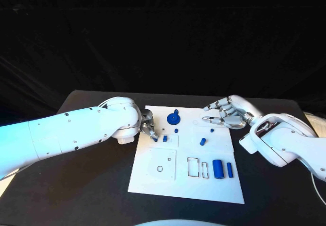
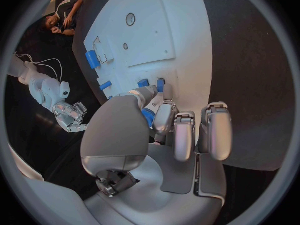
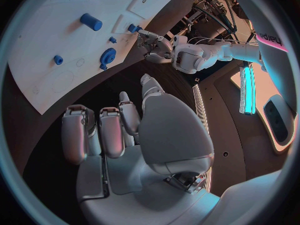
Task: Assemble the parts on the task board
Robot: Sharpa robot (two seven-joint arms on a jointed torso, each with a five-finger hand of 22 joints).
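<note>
The white task board (image 1: 187,181) lies in the middle of the table. My left hand (image 1: 147,127) reaches down at its left edge. In the left wrist view a small blue part (image 2: 149,117) sits pinched between the thumb and a fingertip, next to one small blue part (image 1: 165,139) standing in the board. A blue gear (image 1: 175,117) stands at the far side. My right hand (image 1: 228,113) hovers over the board's far right corner, fingers loosely bent and apart, holding nothing. A large blue cylinder (image 1: 218,168) and a thin blue bar (image 1: 230,169) lie near right.
Small blue pegs (image 1: 202,140) dot the board's middle, with another (image 1: 211,130) close below my right hand. Rectangular slots (image 1: 193,167) and a round hole (image 1: 159,168) open in the near half. Black table (image 1: 81,188) surrounds the board.
</note>
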